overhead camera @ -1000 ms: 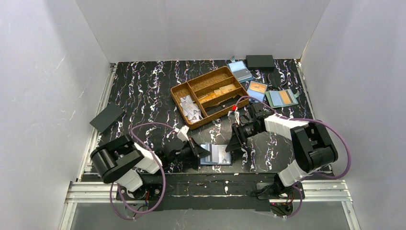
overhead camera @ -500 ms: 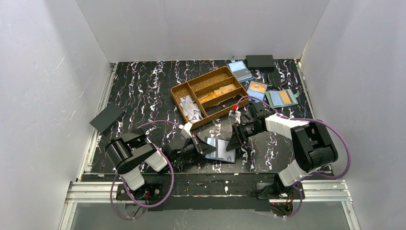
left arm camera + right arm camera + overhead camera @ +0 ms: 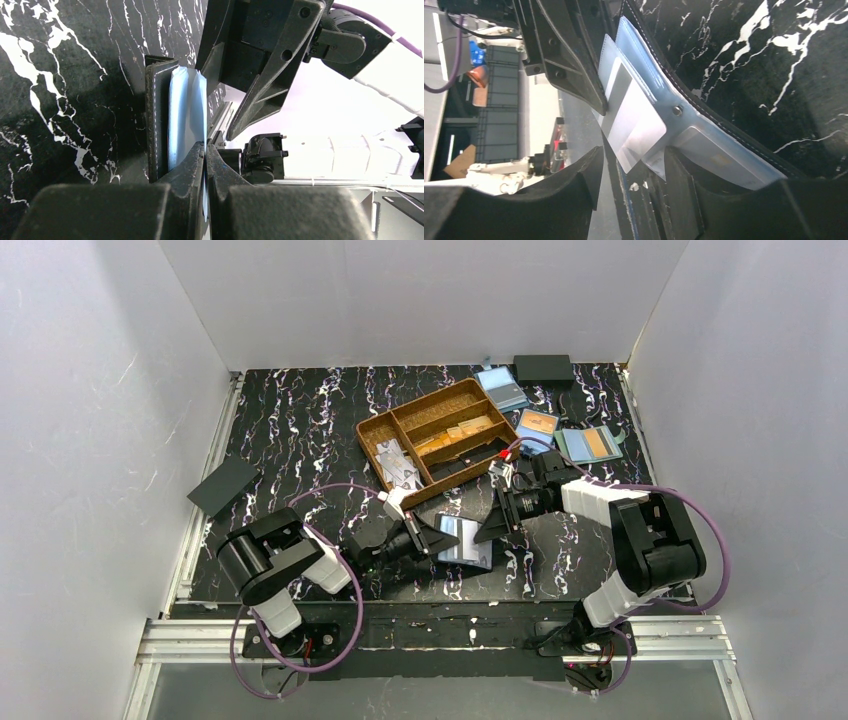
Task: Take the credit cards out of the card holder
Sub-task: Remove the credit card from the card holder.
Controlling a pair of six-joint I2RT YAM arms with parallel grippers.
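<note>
A pale credit card (image 3: 634, 120) pokes partway out of a clear pocket in the open black card holder (image 3: 466, 541), near the front of the marbled desk (image 3: 300, 420). The card looks thin, light, stiff and slick, so its exposed short edge is probably the best place to pinch. The left hand (image 3: 205, 148) is pressed together on the holder's blue lining. The right hand (image 3: 631, 160) is spread wide, one finger on each side of the card and apparently not touching it. A brown divided tray (image 3: 412, 403) sits behind.

Black card holder (image 3: 465, 543) with light blue lining, pale whitish credit cards (image 3: 634, 120), black white-veined table (image 3: 300, 410)
</note>
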